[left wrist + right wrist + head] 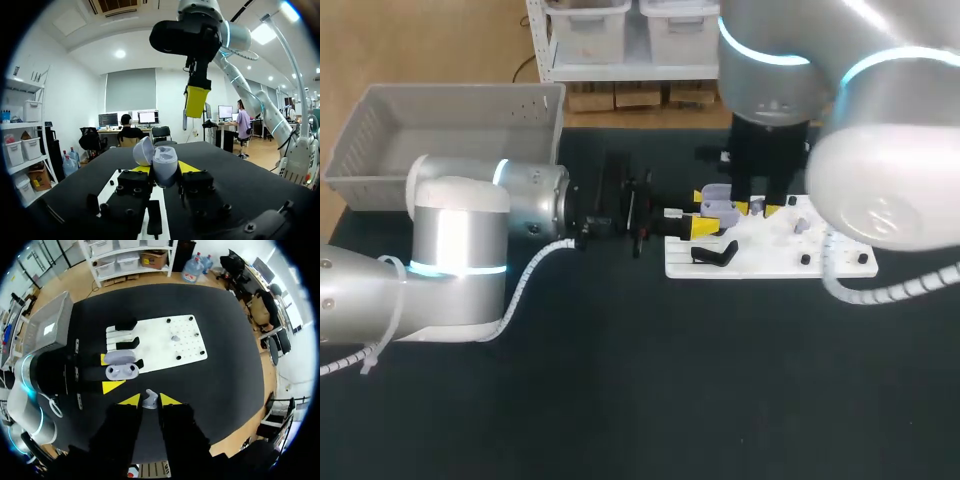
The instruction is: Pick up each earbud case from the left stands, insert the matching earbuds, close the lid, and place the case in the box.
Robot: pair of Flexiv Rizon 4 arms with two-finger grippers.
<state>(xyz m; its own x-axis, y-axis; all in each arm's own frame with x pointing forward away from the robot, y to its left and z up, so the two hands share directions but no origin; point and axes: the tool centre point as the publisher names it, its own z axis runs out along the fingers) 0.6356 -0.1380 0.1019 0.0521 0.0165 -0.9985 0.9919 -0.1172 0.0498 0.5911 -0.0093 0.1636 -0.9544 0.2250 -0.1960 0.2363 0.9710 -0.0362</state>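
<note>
Left gripper (164, 168) is clamped on the case (165, 167), 1 yellow tip on each side, case upright. Lid (143, 150) is swung open and tilts back off 1 side. The right wrist view shows both sockets in the case body empty. The case sits at the end of the white board (165, 347) where the black stands (125, 325) are, in the left gripper and not on a stand. Right gripper (149, 401) points down and its tips are closed on an earbud (149, 398), pale like the case. In the left wrist view the right gripper hangs above and a bit beyond the case, clearly apart from it, no contact. From the right wrist view the case lies ahead of the right gripper, offset toward the left arm, so not lined up over the sockets. A 2nd earbud (175, 338) rests on the board among the peg holes, well apart from the case. The gray box (380, 150) is at the table's far left corner, behind the left arm.
</note>
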